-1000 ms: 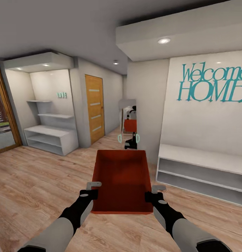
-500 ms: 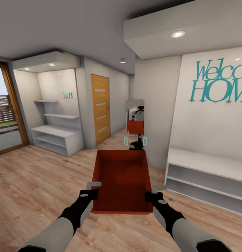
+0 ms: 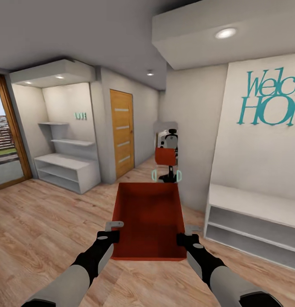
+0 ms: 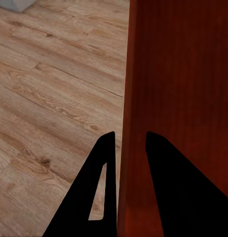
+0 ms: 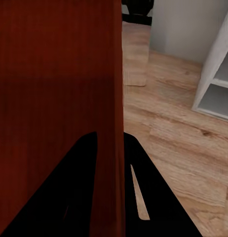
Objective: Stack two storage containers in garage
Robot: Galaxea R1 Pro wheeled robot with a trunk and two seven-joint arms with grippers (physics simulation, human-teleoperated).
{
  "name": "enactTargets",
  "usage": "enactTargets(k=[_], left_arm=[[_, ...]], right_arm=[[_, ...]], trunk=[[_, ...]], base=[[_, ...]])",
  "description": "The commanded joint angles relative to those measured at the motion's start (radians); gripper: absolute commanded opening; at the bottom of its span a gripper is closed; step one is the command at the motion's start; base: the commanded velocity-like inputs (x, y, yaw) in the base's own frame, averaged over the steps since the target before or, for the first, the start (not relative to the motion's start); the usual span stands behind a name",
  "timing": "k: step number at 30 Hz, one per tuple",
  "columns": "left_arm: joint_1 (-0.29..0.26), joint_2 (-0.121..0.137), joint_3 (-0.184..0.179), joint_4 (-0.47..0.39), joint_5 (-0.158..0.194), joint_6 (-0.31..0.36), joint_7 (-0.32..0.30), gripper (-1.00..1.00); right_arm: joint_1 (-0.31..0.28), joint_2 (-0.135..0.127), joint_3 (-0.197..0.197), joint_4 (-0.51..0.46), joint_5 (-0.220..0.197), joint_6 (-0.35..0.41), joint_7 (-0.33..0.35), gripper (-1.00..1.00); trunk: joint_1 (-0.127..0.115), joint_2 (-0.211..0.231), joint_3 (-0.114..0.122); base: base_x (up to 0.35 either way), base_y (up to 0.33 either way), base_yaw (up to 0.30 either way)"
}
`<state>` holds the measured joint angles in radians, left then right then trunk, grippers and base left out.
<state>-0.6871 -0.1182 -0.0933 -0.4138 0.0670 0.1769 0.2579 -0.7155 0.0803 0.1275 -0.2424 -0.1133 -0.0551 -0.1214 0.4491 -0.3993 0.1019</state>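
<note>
I carry 1 bin [image 3: 149,221] in front of me, held level over the wood floor [image 3: 41,230]; my left gripper [image 3: 114,230] is clamped on its left wall near the close end, and my right gripper [image 3: 186,233] is clamped on its right wall opposite. In the left wrist view, the gripper [image 4: 130,148] has 1 dark finger on each side of the red wall [image 4: 178,89], the planks [image 4: 55,98] off to the outer side; in the right wrist view, the gripper [image 5: 111,143] likewise straddles the bin wall [image 5: 55,74], with wood floor [image 5: 168,128] and a white shelf unit [image 5: 217,84] beyond. The bin is open-topped and red-orange.

Ahead stands a narrow mirror [image 3: 166,151] showing me with the bin; to its left a wooden door [image 3: 122,133]; further left, white shelves [image 3: 64,160] in an alcove and a glazed door [image 3: 4,140]. On the right wall are teal letters [image 3: 271,100] above a low white bench shelf [image 3: 254,221]; a ceiling spotlight [image 3: 226,33] glows overhead.
</note>
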Motion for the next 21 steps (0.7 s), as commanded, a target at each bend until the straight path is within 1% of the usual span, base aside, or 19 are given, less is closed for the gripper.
enactTargets(k=[1,21], left_arm=[[0.000,0.014,0.024,0.001,0.017,0.007,0.012,-1.00],[0.000,0.013,0.025,0.001,0.017,0.007,0.012,-1.00]], right_arm=[[-0.001,-0.002,-0.026,-0.003,-0.002,-0.016,-0.001,-1.00],[-0.001,-0.004,-0.026,-0.003,-0.002,-0.017,-0.001,-1.00]], trunk=[[0.001,-0.001,0.000],[0.001,-0.001,0.000]], base=[[0.323,0.000,0.215],[0.323,0.000,0.265]])
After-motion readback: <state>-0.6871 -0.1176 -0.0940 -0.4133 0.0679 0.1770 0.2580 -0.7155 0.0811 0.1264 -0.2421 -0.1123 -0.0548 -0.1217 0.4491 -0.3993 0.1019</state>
